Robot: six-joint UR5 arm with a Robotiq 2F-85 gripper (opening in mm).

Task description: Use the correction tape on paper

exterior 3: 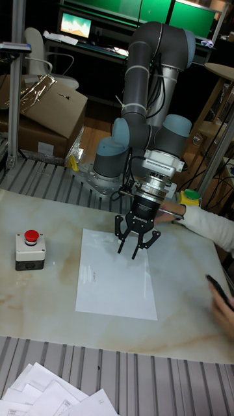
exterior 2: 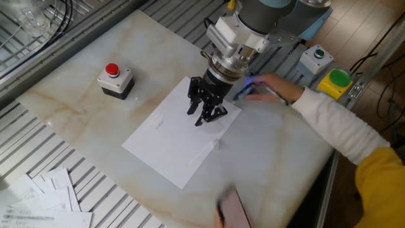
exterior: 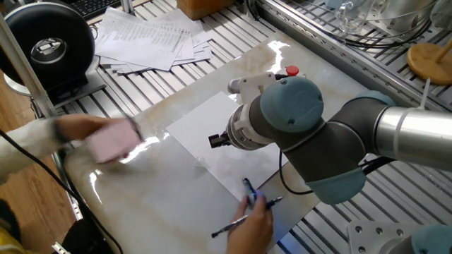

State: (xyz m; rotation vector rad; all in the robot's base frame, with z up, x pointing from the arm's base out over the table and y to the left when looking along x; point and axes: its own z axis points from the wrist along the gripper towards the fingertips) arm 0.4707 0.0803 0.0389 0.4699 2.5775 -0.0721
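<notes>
The paper [exterior 2: 171, 142] lies flat on the marble table, also seen in the tall fixed view [exterior 3: 117, 279] and under the arm [exterior: 201, 123]. My gripper [exterior 2: 197, 118] hangs just above the sheet's far edge, fingers pointing down. It is open with nothing between the fingers [exterior 3: 129, 252]. In one fixed view the wrist hides the fingers. A person's hand [exterior 2: 269, 88] beside my wrist holds a small blurred bluish-dark object [exterior 2: 244, 92] that looks like the correction tape. The same hand [exterior: 258, 212] grips it [exterior: 248, 189] together with a slim pen [exterior: 233, 224].
A red button box [exterior 2: 114, 79] stands left of the sheet. Green and yellow button boxes [exterior 2: 337, 81] sit at the table's far right. A fanned pile of printed sheets [exterior: 152, 39] lies off the marble. A second hand holds a pink phone [exterior: 109, 141] over the table.
</notes>
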